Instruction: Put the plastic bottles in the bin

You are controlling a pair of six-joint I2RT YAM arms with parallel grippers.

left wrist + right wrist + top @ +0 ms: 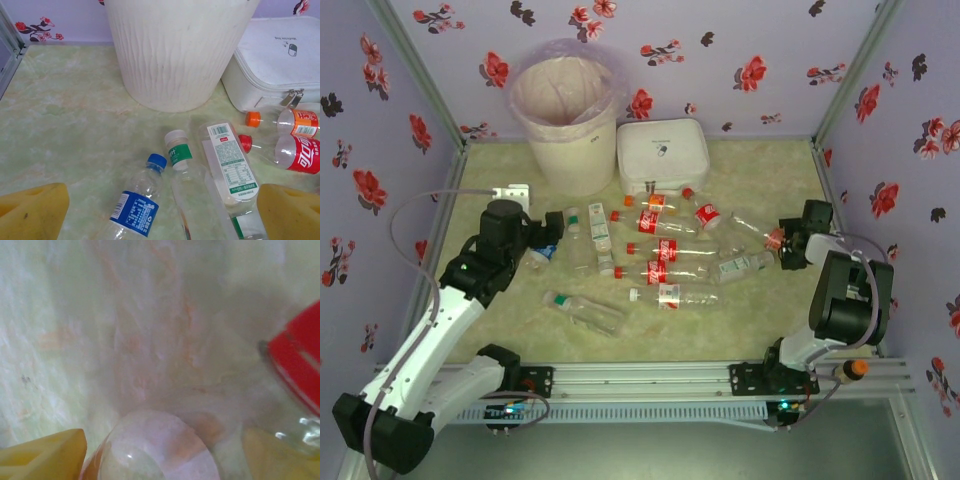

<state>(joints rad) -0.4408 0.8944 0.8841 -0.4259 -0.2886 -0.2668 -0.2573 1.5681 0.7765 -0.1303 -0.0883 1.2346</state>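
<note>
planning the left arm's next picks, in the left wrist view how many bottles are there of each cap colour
blue-cap bottle: 1
white-cap bottle: 1
orange-cap bottle: 1
red-cap bottle: 1
white-label bottle, cap not seen: 1
total: 5 bottles

bottles (665,248) before bin (575,150), case (662,150) right of bin

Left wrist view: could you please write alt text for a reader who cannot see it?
Clear plastic bottles lie on a pale green table between the open yellow fingers of the left hand, a blue-capped bottle closest. Behind them stands the cream-white bin, with a white zipped case beside it.
</note>
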